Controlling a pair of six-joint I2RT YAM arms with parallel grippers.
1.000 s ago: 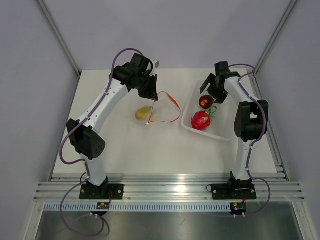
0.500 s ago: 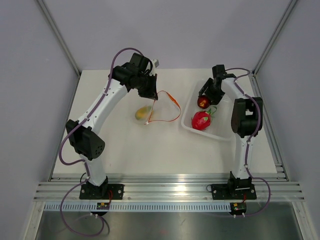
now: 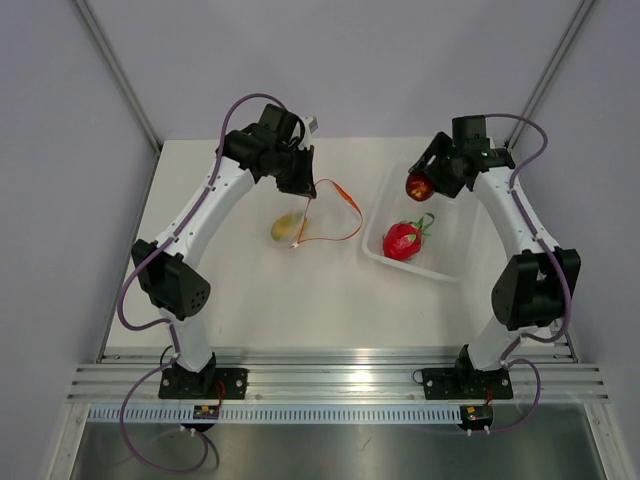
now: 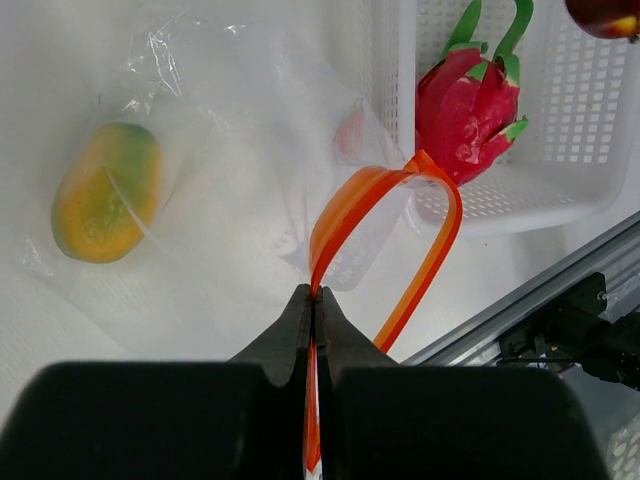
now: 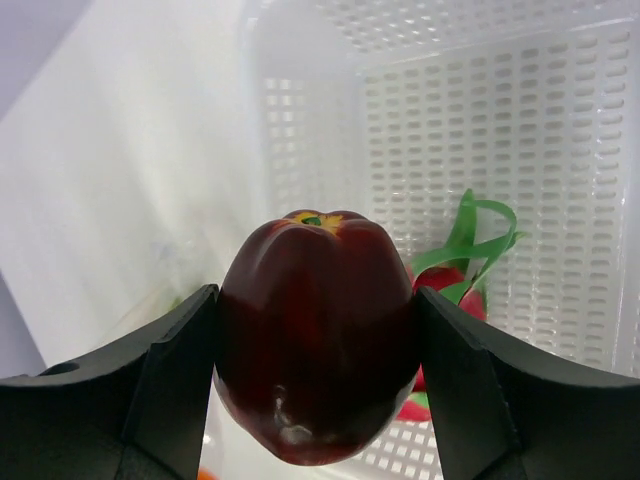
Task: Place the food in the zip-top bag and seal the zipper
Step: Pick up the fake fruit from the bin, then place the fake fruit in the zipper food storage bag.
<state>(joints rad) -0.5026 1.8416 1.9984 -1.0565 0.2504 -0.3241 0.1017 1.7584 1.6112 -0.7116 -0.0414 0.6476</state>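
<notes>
My left claw (image 4: 315, 300) is pressed tight on the zipper (image 4: 338, 208) to lift the bag (image 4: 230, 150) open, the yellow fruit (image 4: 105, 190) already inside, while my right claw (image 5: 315, 385) pinches the dark red fruit (image 5: 315, 340) above the tray (image 3: 440, 268), ready to go in next.

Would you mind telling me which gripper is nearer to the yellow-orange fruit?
Left. The left gripper, shut on the zipper, hangs close by the yellow-orange fruit; the right gripper, holding the dark red fruit, is over the tray, far off to the fruit's right.
</notes>
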